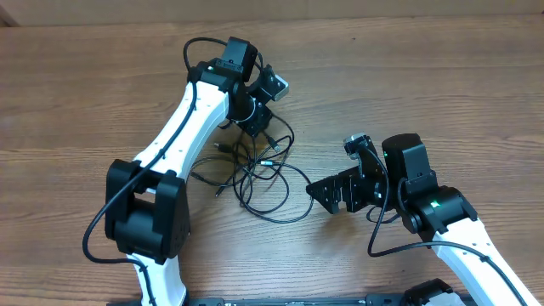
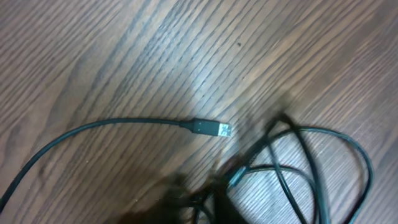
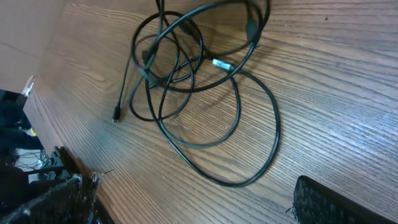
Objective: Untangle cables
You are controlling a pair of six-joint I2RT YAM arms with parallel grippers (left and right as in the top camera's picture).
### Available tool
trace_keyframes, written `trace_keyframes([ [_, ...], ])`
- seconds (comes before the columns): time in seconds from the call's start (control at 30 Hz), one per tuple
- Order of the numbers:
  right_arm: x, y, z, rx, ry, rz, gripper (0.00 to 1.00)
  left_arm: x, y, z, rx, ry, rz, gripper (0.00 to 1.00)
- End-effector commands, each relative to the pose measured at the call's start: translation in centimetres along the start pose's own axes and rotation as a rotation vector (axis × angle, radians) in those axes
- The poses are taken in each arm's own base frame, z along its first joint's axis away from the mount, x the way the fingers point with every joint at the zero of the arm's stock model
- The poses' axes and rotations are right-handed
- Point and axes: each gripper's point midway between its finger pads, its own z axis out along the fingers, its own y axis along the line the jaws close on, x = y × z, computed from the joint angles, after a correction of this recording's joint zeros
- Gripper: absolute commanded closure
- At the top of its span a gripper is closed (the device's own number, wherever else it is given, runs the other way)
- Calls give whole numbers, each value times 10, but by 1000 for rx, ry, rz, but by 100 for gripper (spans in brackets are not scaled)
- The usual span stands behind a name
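The cables (image 1: 263,174) are thin black cords lying in a tangle of loops at the table's middle. My left gripper (image 1: 255,121) is raised above the tangle's far end. In the left wrist view its fingers (image 2: 193,208) are a dark blur closed together, with cords (image 2: 311,168) rising into them. One silver-tipped plug (image 2: 211,129) lies free on the wood beside them. My right gripper (image 1: 327,194) is open and empty, just right of the largest loop. In the right wrist view the tangle (image 3: 199,81) lies ahead of the spread fingers (image 3: 189,186), apart from them.
The wooden table (image 1: 442,76) stretches all round. A small loose plug (image 3: 116,116) ends a cord at the tangle's left. The arms' own thicker black wires (image 1: 382,242) hang by the right arm.
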Motion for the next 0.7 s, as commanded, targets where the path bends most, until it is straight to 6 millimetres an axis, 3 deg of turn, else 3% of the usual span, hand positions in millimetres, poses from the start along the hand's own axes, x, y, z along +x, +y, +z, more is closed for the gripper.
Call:
trace_keyframes([
  [0.0, -6, 1, -3, 5, -19, -11, 0, 0, 1, -3, -6, -3, -29, 96],
  [0.13, -5, 1, -3, 5, -18, -10, 0, -7, -8, -21, 13, -33, -64, 96],
  [0.27, -4, 1, -3, 6, -13, -7, 0, -36, -30, -81, 68, -155, -40, 96],
  [0.5, -1, 0, -3, 8, -1, 1, 0, -91, -61, -242, -2, -519, -4, 96],
  [0.67, 0, 0, -3, 9, 0, 2, 0, -103, -85, -350, -98, -790, 83, 96],
])
